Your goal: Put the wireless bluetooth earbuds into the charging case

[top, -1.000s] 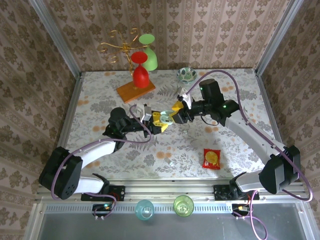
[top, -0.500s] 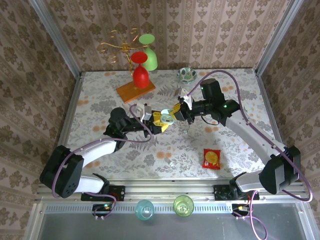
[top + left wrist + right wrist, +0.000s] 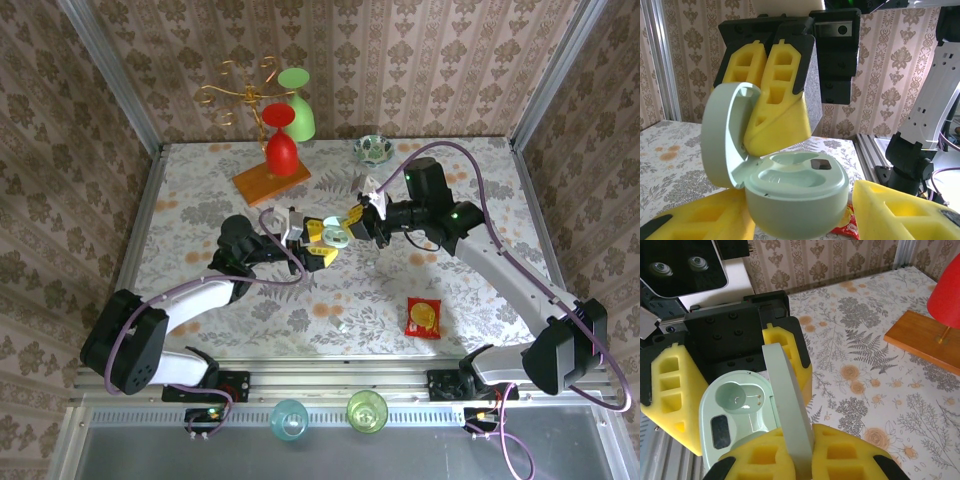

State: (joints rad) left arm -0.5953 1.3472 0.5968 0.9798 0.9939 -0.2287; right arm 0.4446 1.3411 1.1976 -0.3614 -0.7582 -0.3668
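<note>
Over the floral tabletop [image 3: 200,190], damask-papered walls [image 3: 450,70] around, the right gripper [image 3: 352,216] pinches the lid of the open mint-green plastic charging case [image 3: 333,236]; the left gripper [image 3: 320,245] flanks it, hold unclear.

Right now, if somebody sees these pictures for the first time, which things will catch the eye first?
The open mint-green charging case stands out at the middle of the table, between the left gripper and the right gripper, whose yellow fingers pinch its lid. Then come the red glass and green glass by a gold rack at the far left, and the red snack packet near the front right.
</note>
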